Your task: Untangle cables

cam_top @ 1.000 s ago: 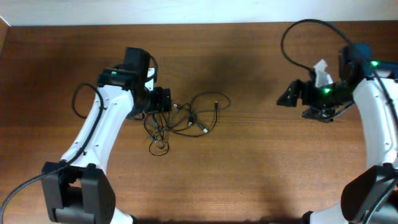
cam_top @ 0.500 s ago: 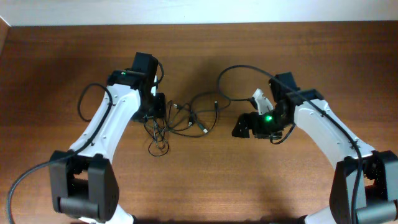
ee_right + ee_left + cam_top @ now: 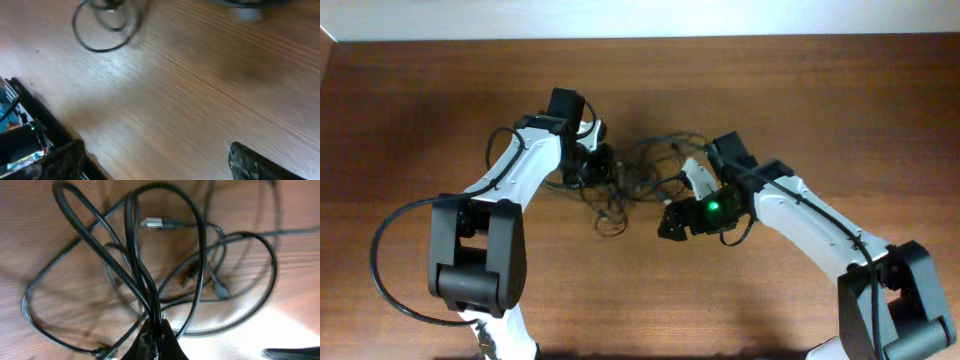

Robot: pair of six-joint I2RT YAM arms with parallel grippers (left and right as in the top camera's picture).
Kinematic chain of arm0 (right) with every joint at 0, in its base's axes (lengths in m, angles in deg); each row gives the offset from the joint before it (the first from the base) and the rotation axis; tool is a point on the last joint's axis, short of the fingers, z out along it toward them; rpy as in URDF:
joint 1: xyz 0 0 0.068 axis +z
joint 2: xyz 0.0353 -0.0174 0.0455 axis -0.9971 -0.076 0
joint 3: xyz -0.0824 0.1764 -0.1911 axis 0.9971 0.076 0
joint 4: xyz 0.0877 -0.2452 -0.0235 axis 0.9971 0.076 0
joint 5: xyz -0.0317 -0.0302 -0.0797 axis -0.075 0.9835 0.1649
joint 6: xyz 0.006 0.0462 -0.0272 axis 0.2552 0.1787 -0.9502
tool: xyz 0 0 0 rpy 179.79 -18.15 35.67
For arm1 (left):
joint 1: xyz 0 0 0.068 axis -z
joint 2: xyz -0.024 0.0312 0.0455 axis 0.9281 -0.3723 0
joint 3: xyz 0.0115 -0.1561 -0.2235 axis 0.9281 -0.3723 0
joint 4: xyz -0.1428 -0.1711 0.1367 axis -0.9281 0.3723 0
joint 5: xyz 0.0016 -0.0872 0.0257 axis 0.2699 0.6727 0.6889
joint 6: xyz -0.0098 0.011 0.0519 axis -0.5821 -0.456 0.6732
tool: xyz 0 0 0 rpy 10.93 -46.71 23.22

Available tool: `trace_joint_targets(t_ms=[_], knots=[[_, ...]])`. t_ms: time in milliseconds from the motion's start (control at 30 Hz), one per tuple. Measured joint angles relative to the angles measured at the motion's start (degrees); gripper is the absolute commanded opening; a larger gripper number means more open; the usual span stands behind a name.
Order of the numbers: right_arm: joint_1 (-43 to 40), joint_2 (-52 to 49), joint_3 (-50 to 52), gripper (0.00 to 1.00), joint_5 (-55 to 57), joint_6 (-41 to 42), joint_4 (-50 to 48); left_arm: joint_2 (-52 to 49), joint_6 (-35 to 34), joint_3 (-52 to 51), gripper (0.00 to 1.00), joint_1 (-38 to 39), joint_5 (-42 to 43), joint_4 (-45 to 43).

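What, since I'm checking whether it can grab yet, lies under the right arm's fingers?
Only bare wooden table shows between the open right fingers. A loop of the cables lies farther off, not between them. From overhead, the right arm covers that spot.

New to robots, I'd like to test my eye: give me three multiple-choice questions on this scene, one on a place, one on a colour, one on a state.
1. Where do the cables lie?
A) around the middle of the table
B) at its right edge
C) on the floor

2. What colour are they?
A) white
B) black
C) red

3. What is the left gripper doing?
A) open and empty
B) out of view
C) shut on cables

Answers:
1. A, the overhead view shows the tangle mid-table.
2. B, every strand is black.
3. C, its wrist view shows strands pinched at its tips.
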Motion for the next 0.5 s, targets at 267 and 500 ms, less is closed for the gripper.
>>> trace_joint_targets(t_ms=[267,500], knots=[[11.5,0.0,0.6,0.62,2.6,5.6,-17.0,0.0,0.0,0.0,0.00,2.1,3.7,-4.7],[11.8,0.0,0.7,0.51,12.2,7.2,-24.7,0.0,0.0,0.0,0.00,2.5,3.6,-4.3]])
